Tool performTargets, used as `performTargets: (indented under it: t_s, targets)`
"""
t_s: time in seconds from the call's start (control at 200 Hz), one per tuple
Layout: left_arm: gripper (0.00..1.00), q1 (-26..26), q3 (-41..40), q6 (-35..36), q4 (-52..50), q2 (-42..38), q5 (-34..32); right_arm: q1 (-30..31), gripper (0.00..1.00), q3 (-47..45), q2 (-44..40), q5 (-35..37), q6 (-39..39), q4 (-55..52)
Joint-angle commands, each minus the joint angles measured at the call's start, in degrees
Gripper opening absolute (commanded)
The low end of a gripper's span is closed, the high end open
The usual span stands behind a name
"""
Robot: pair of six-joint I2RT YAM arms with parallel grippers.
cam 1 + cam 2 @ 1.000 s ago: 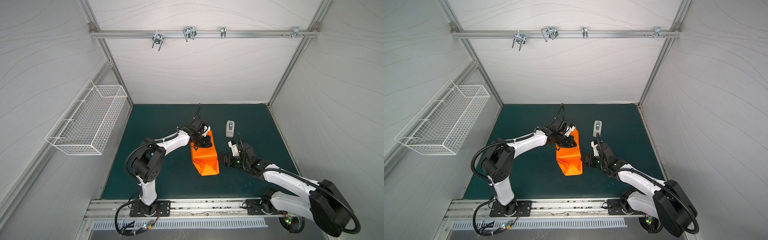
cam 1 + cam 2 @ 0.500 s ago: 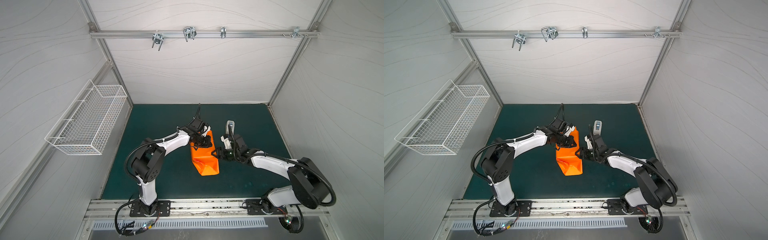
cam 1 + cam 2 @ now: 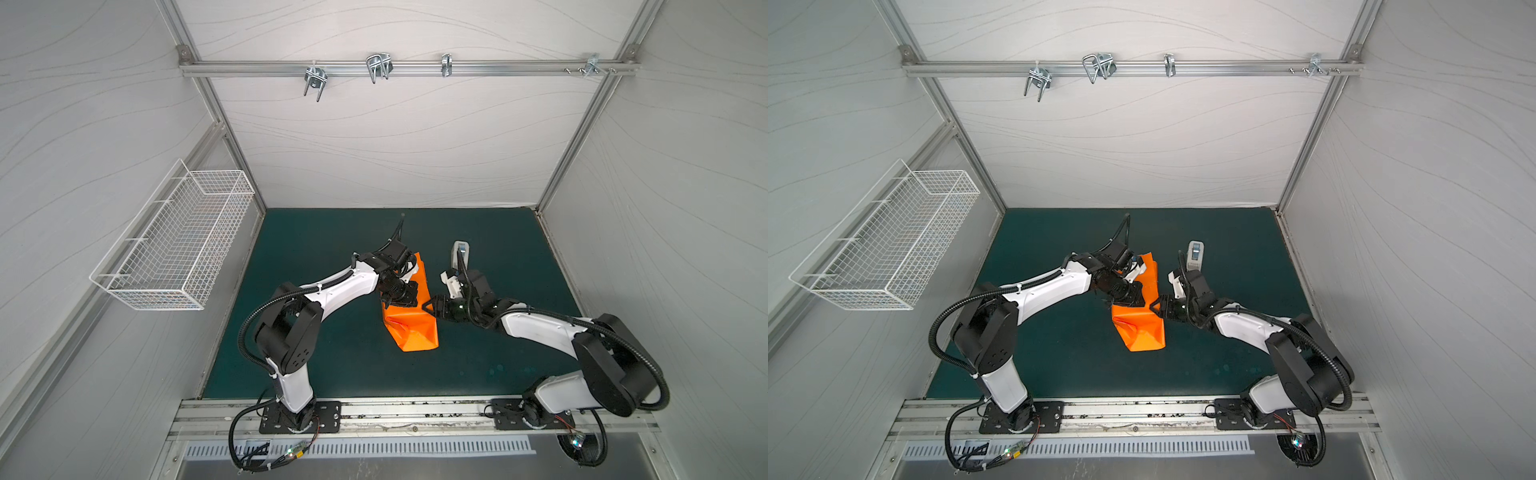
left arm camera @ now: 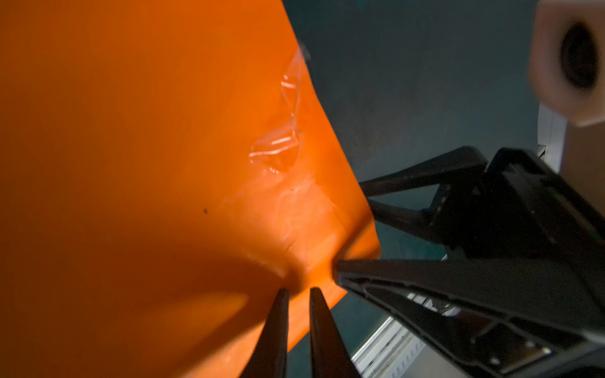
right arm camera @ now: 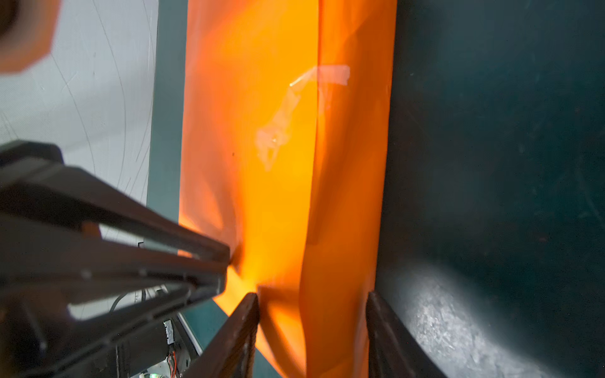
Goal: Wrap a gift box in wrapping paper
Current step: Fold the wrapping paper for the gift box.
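Note:
The orange wrapping paper (image 3: 411, 328) (image 3: 1140, 332) lies folded into a long bundle on the green mat. The gift box is hidden. My left gripper (image 3: 400, 300) (image 3: 1128, 297) comes in over the bundle's far half. In the left wrist view its fingertips (image 4: 296, 289) stand almost together and rest over the paper (image 4: 131, 163) with nothing pinched between them. My right gripper (image 3: 430, 309) (image 3: 1156, 307) meets the bundle's right edge. In the right wrist view it is open (image 5: 312, 296), a finger on each side of a raised fold of paper (image 5: 278, 196).
A white-grey tape dispenser (image 3: 460, 253) (image 3: 1195, 254) stands just behind the right gripper. Crumpled clear tape (image 5: 327, 75) (image 4: 284, 144) sticks to the paper. A wire basket (image 3: 174, 245) hangs on the left wall. The two grippers' fingers lie close together at the paper's edge.
My right arm has swung in from the right to the paper's edge, and its jaws have narrowed around the fold. The left gripper has moved a little toward the front over the paper.

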Motion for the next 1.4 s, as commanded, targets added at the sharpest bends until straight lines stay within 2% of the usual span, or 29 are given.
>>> performTargets:
  t_s: [0.0, 0.32, 0.51, 0.73, 1.095, 1.395]
  targets:
    - [0.16, -1.5, -1.3, 2.9, -2.6, -0.9, -0.4, -0.5, 0.54, -1.4, 0.3, 0.7, -0.3, -1.6]
    - [0.16, -2.3, -1.4, 2.9, -2.1, 0.9, -1.7, -0.5, 0.52, -3.2, -3.7, -1.1, -4.4, -3.0]
    - [0.16, -2.4, -1.8, 2.7, -2.2, 1.5, -2.0, -0.4, 0.60, -5.9, -8.7, -3.0, -7.2, -2.4]
    - [0.16, -2.3, -1.4, 1.9, -1.6, 2.1, -1.8, 0.2, 0.61, -2.7, -5.5, -3.4, -11.2, -5.0]
    - [0.16, -2.3, -1.0, 1.7, -1.6, 2.2, -1.6, 2.3, 0.49, 1.3, 0.8, -2.4, -12.7, -6.6]
    - [0.15, -2.3, -1.1, 1.7, -1.4, 2.3, -1.6, 4.6, 0.31, 3.9, 0.8, 2.7, -12.2, -9.7]
